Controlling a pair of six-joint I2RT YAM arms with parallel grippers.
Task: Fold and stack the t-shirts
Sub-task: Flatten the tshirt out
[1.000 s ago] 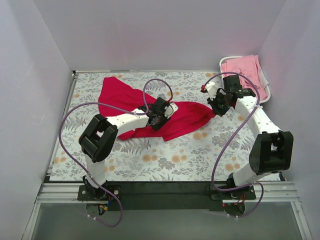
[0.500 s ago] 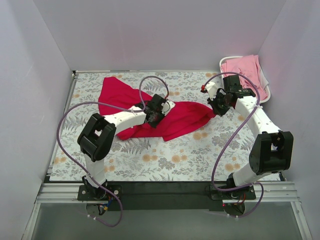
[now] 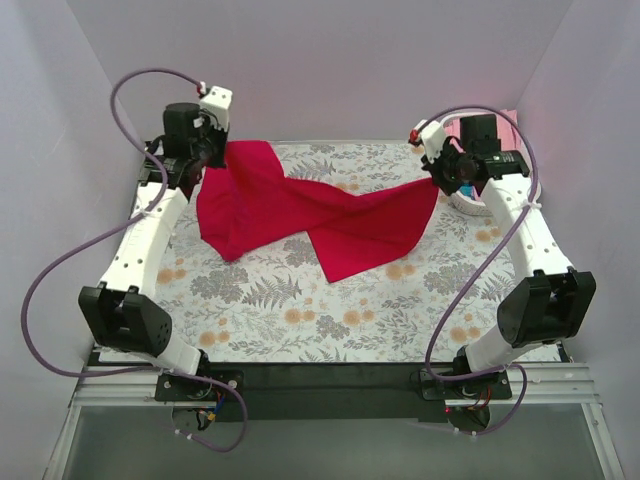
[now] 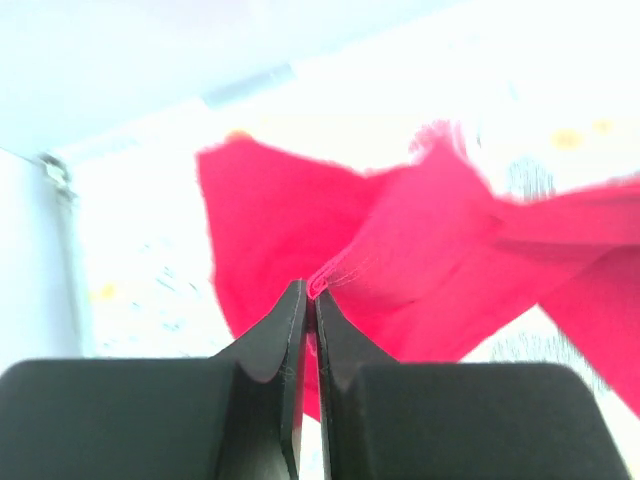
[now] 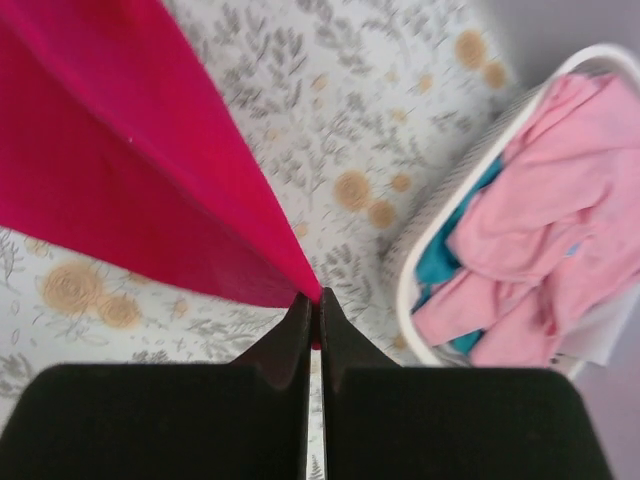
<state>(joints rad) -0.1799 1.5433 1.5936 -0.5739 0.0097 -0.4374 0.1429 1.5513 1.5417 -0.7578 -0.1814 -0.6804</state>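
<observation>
You are at the spreading step: your left fingers (image 4: 280,350) and right fingers (image 5: 290,345) are each pinched tight on an edge of the crimson t-shirt (image 3: 300,210), which stretches twisted from just beside the laundry basket (image 5: 408,275) across the counter (image 3: 300,310), so the next move is probably to untwist it and lay it flat.

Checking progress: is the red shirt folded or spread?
Not folded: the red shirt is stretched out, twisted, between left hand and right hand.

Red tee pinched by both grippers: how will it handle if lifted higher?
Likely very floppy: the red tee sags and twists between the left gripper and right gripper. Probably light, since thin pinches on its edges carry it. Such small bites might slip under a hard tug.
</observation>
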